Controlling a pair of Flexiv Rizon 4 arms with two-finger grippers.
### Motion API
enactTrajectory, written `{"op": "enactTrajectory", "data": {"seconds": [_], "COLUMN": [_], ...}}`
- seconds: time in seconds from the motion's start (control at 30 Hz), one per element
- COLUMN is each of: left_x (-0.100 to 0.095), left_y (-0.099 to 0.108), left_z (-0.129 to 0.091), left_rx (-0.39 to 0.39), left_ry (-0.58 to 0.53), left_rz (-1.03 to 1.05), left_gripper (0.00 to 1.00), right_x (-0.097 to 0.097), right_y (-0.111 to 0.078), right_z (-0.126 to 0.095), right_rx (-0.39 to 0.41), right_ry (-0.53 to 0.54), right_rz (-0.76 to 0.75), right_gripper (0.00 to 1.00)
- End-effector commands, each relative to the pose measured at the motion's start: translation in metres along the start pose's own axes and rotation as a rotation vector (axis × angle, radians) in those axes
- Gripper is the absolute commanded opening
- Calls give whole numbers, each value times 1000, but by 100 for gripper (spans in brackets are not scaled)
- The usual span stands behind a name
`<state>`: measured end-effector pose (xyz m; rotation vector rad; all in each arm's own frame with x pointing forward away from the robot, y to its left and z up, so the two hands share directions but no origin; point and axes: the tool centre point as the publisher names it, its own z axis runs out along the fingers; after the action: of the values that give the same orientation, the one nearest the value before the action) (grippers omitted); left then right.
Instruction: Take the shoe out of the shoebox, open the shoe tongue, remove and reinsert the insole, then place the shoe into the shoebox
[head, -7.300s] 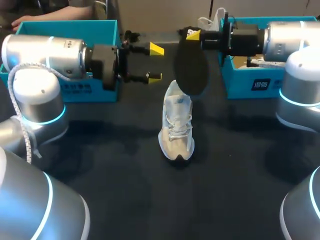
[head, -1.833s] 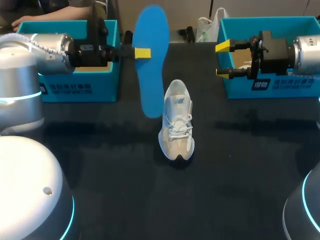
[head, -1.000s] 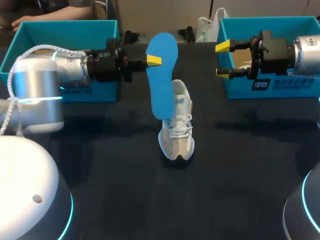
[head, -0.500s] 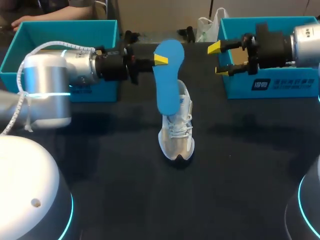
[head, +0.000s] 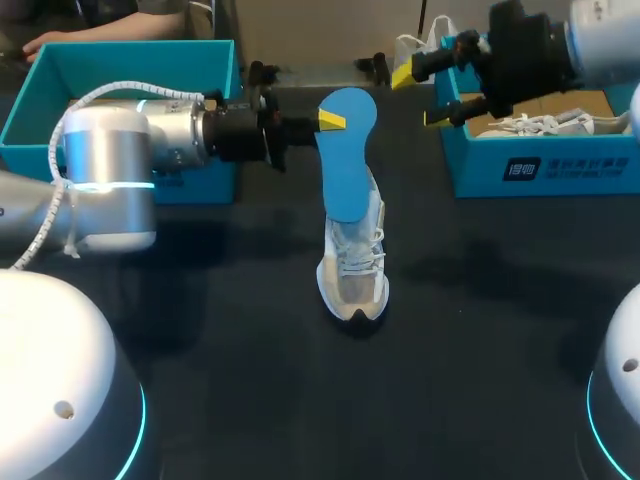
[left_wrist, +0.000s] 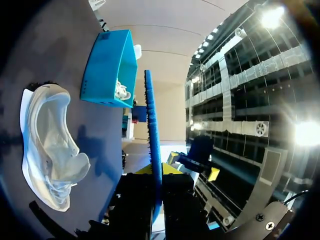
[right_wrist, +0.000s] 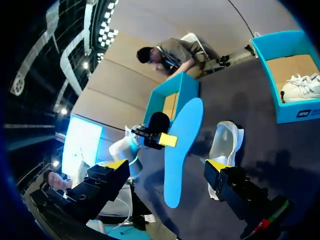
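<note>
A pale sneaker (head: 352, 265) lies on the dark table, toe toward me. My left gripper (head: 325, 121) is shut on the upper end of a blue insole (head: 347, 155), which hangs with its lower end over the shoe's heel opening. The left wrist view shows the insole (left_wrist: 152, 150) edge-on between the fingers of that gripper (left_wrist: 155, 172), and the shoe (left_wrist: 47, 145) off to one side. My right gripper (head: 420, 95) stands open in the air beside the insole, near the right shoebox (head: 540, 165). In the right wrist view the insole (right_wrist: 182, 145) and shoe (right_wrist: 225, 142) lie ahead of this gripper (right_wrist: 166, 165).
The right teal shoebox holds another white shoe (head: 545, 122). A second teal box (head: 120, 60) stands at the back left, behind my left arm. Bare dark table (head: 330, 400) spreads in front of the sneaker.
My left arm has carried the insole to the right, its lower end now over the shoe's opening. My right gripper has risen and shifted left toward the insole, still open.
</note>
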<state>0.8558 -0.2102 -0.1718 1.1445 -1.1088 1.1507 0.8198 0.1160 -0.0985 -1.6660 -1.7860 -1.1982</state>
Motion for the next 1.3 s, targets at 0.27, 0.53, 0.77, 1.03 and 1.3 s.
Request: {"op": "enactTrajectory", "data": {"seconds": [0.27,0.53,0.77,1.03,1.3], "left_x": [0,0,0,0,0], "left_y": [1,1,1,1,1], "left_z": [1,1,1,1,1], "left_rx": [5,5,5,5,5], "left_ry": [0,0,0,0,0], "left_rz": [2,2,2,2,2], "left_gripper": [0,0,0,0,0], "right_x": [25,33,36,40,46], "right_y": [5,9,11,11,5], "right_z": [11,21,33,46,55], "right_rx": [1,29,57,71,97], "right_ry": [-479,-609,-703,-796,-910], "right_rz": [12,3,10,5,-8], "right_gripper": [100,100,100,100,100]}}
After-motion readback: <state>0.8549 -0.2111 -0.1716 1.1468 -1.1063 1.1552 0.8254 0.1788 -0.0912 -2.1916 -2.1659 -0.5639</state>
